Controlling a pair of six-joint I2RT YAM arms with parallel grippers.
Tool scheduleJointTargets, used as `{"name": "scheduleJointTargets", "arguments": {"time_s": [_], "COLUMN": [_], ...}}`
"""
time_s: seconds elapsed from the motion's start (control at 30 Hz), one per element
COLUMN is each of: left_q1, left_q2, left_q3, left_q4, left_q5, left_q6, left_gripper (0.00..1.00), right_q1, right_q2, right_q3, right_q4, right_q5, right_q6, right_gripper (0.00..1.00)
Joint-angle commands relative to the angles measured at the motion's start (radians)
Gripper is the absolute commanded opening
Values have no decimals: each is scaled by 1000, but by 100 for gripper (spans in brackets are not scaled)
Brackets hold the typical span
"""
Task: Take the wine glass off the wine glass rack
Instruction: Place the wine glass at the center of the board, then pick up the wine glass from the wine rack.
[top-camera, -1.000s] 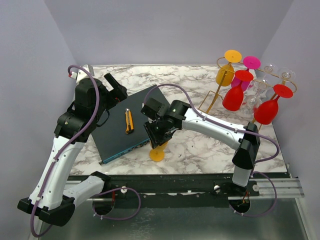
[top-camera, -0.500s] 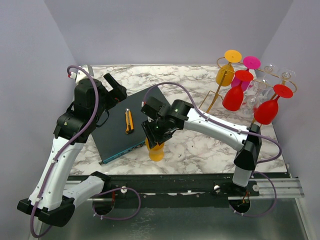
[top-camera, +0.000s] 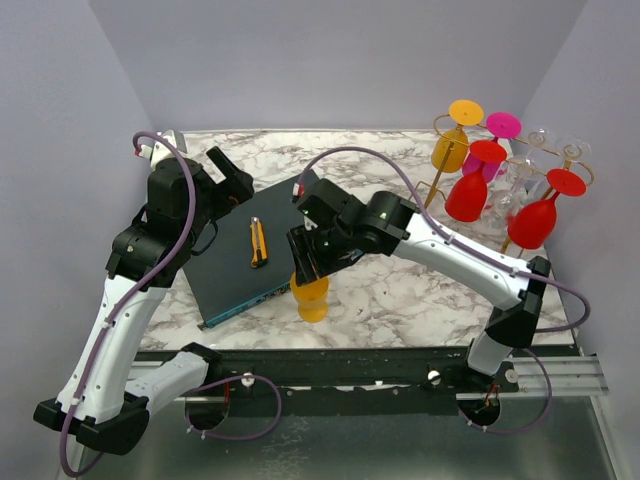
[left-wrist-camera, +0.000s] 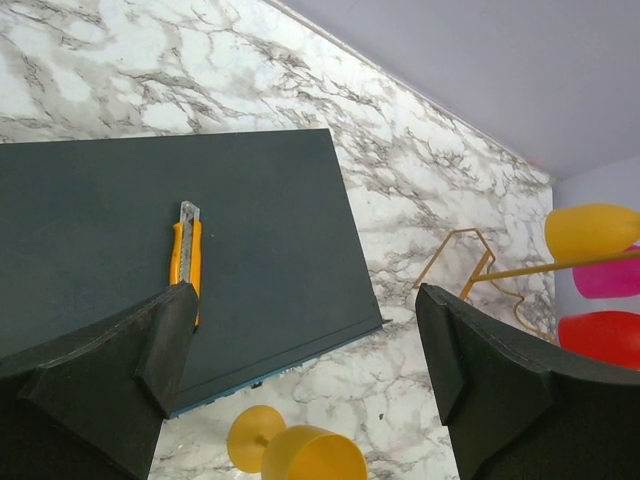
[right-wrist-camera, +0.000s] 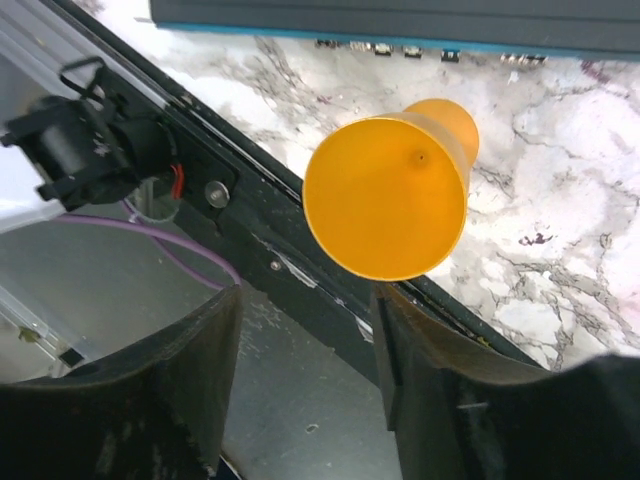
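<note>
While the fingers (right-wrist-camera: 200, 380) of the right gripper (top-camera: 305, 262) stand apart and touch nothing, the orange wine glass (right-wrist-camera: 385, 195) sits upright just below them. It is on the marble table (top-camera: 400, 300) near the front edge, well apart from the wine glass rack (top-camera: 428, 200). Just beside the glass lies a dark slab (top-camera: 225, 275) with one orange utility knife (left-wrist-camera: 185, 255) on top. Left gripper (left-wrist-camera: 305, 300) hangs over the slab, jaws spread wide, holding nothing. Rack stands at the far right corner. Hanging on it, foot up: one orange glass (top-camera: 447, 148), one magenta glass (top-camera: 478, 160), two red glasses (top-camera: 465, 195), plus clear ones (top-camera: 520, 185) too faint to count. Nothing stands between glass and gripper. Versus a second ago: right gripper covered the bowl with narrower jaws, now it is higher and wider and the bowl shows. Left arm and rack unchanged.
</note>
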Motion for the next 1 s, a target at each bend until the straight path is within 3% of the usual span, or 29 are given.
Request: {"name": "scheduleJointTargets", "arguments": {"time_s": [0.0, 0.13, 0.3, 0.4, 0.73, 0.97], "left_q1": [6, 6, 7, 6, 6, 6], "left_q2": [-14, -9, 1, 6, 18, 25], "left_q3": [-3, -2, 9, 11, 5, 7], "left_q4": [0, 3, 7, 11, 29, 38], "left_q5": [32, 42, 56, 66, 89, 104], "left_q6": [-7, -12, -14, -15, -26, -26], "left_gripper": [99, 99, 99, 99, 99, 99], "right_q1": [6, -21, -148, -244, -497, -799], "right_q2": [-97, -168, -286, -361, -411, -395], "right_q3": [63, 88, 78, 79, 116, 118], "right_q4": [-11, -10, 27, 51, 35, 45], "right_q5": [131, 241, 288, 306, 306, 24], "right_q6": [31, 48, 57, 64, 48, 12], "right_gripper": [63, 71, 84, 100, 100, 99]}}
